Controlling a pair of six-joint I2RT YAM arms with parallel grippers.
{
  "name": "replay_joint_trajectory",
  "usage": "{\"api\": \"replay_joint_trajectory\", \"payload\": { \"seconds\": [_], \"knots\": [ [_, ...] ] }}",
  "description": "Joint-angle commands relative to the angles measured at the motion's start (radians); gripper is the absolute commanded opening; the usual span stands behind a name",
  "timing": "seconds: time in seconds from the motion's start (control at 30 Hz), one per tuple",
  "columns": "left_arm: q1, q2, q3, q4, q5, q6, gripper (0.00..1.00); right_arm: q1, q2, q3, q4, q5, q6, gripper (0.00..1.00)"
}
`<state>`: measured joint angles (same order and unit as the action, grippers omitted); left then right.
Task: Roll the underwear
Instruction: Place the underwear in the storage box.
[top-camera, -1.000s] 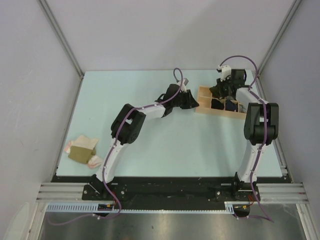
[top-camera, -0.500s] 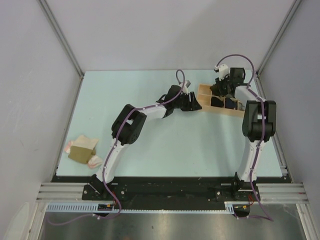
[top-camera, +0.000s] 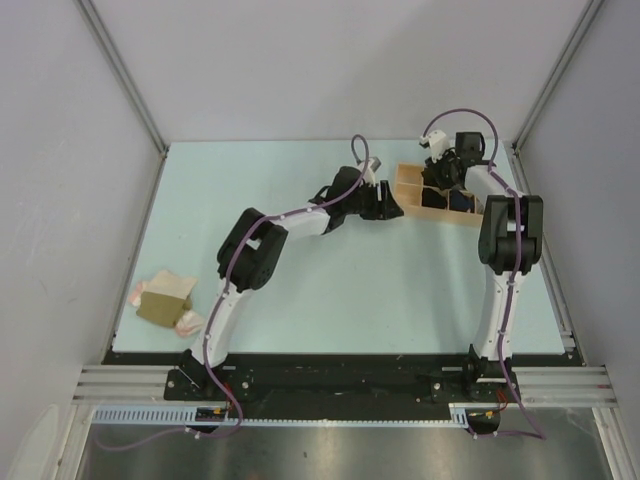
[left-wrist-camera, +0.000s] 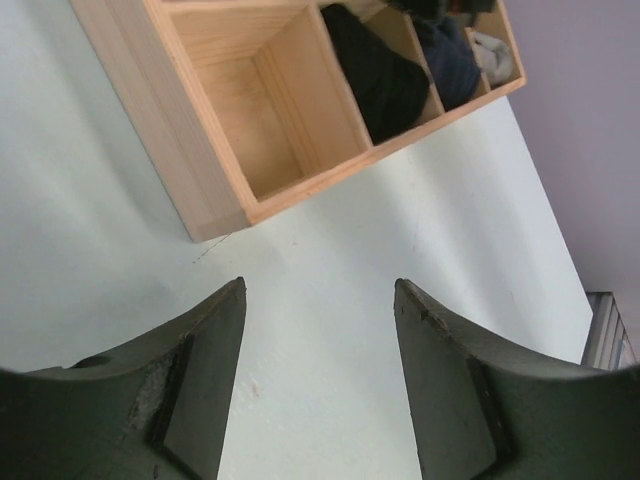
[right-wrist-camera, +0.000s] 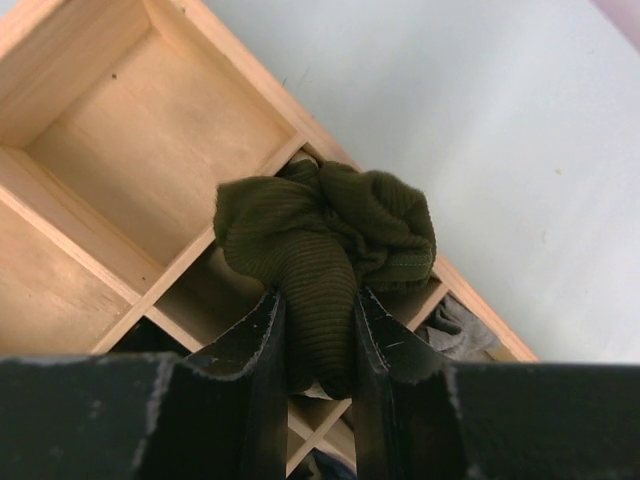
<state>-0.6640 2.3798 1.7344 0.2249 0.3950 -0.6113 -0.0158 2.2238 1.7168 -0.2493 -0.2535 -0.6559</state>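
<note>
Clamping olive underwear (right-wrist-camera: 330, 230) over the wooden tray (right-wrist-camera: 250, 80), right end effector (right-wrist-camera: 318, 330); left end effector (left-wrist-camera: 318, 300) released.

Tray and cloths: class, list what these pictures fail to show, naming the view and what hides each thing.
1. Right wrist view: the olive cloth's lower end, hidden inside the right pincer's grip.
2. Left wrist view: the tray's far compartments, cut off by the top edge.
3. Top view: the pile at the left, too small to count its garments.
</note>
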Motion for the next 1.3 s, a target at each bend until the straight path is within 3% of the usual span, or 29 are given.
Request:
{"api": "replay_joint_trajectory", "payload": {
  "seconds": [0.0, 0.23, 0.33, 0.37, 0.53, 0.67, 0.97, 1.27],
  "knots": [
    [0.02, -0.16, -0.041, 0.051, -0.015, 0.05, 0.66, 0.001, 0.138, 0.085, -0.241, 0.011, -0.05, 0.0],
    [0.033, -0.278, -0.16, 0.079, -0.022, 0.094, 0.66, -0.001, 0.27, 0.286, -0.479, 0.01, -0.057, 0.05],
    [0.041, -0.324, -0.223, 0.105, -0.015, 0.096, 0.66, -0.012, 0.267, 0.302, -0.504, -0.023, -0.042, 0.18],
    [0.044, -0.347, -0.255, 0.109, -0.013, 0.096, 0.66, -0.016, 0.258, 0.299, -0.504, -0.048, -0.03, 0.28],
    [0.058, -0.418, -0.349, 0.149, -0.007, 0.099, 0.67, -0.052, 0.174, 0.3, -0.504, -0.116, 0.018, 0.38],
    [0.069, -0.468, -0.432, 0.186, -0.002, 0.09, 0.67, -0.064, 0.126, 0.317, -0.524, -0.176, 0.047, 0.54],
    [0.081, -0.534, -0.538, 0.243, 0.002, 0.065, 0.67, -0.069, 0.073, 0.348, -0.504, -0.178, 0.125, 0.58],
    [0.087, -0.539, -0.547, 0.258, 0.011, 0.053, 0.67, -0.073, 0.04, 0.354, -0.501, -0.175, 0.137, 0.59]
  ]
}}
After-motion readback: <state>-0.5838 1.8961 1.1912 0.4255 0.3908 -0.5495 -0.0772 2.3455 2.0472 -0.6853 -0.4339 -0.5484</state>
